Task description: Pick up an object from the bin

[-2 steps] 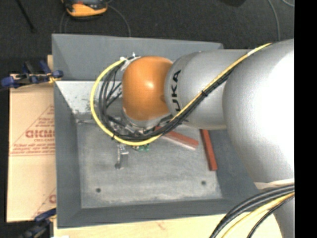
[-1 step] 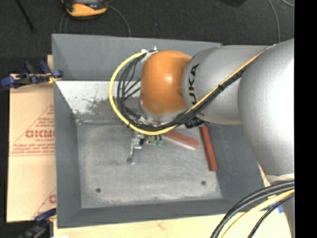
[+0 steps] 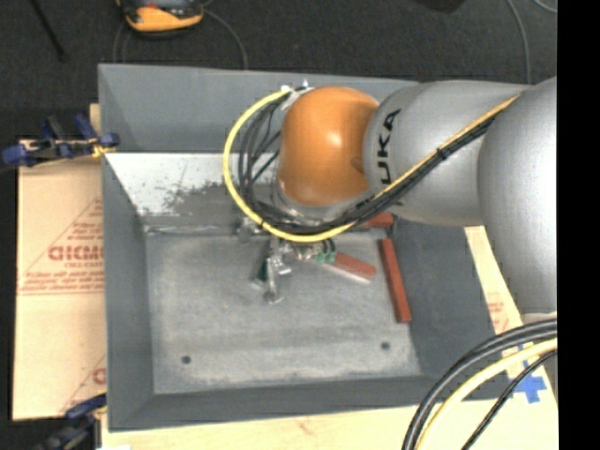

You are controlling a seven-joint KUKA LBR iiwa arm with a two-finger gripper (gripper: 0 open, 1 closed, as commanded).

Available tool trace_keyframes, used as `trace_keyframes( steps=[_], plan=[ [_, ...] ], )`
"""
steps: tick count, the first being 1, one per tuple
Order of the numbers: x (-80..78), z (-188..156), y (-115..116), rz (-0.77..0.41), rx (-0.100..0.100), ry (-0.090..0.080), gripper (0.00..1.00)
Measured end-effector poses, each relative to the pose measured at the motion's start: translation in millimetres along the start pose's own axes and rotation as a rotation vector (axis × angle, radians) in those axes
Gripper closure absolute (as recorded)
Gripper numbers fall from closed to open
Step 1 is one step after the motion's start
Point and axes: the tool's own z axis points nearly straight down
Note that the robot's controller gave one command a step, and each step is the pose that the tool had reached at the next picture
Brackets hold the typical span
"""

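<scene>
My gripper (image 3: 272, 276) hangs low over the bin's floor, a little back of its middle, under the arm's orange cover. Just to its right lies a small green thing (image 3: 324, 256), partly hidden by the wrist. Beside that lies a short flat orange-red piece (image 3: 355, 269), slanting down to the right. Further right, a long brown-red stick (image 3: 394, 280) lies lengthwise on the floor, near the right wall. The floor right under the gripper is bare grey metal, with nothing between gripper and floor that I can make out.
Another bit of red (image 3: 379, 220) peeks out from under the arm at the back right. The arm and its cables cover the bin's back right part. The left and front of the floor are bare grey metal.
</scene>
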Motion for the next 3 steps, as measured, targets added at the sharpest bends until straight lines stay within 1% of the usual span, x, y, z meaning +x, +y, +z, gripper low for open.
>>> trace_keyframes(
  steps=[1, 2, 3],
  plan=[
    [-7.9, 37.8, -20.5, -0.083, -0.002, 0.0, 0.0],
    [-26.5, 61.1, -29.6, -0.377, -0.001, -0.001, 1.0],
    [-26.6, 61.2, -29.7, -0.374, -0.002, -0.001, 1.0]
  ],
)
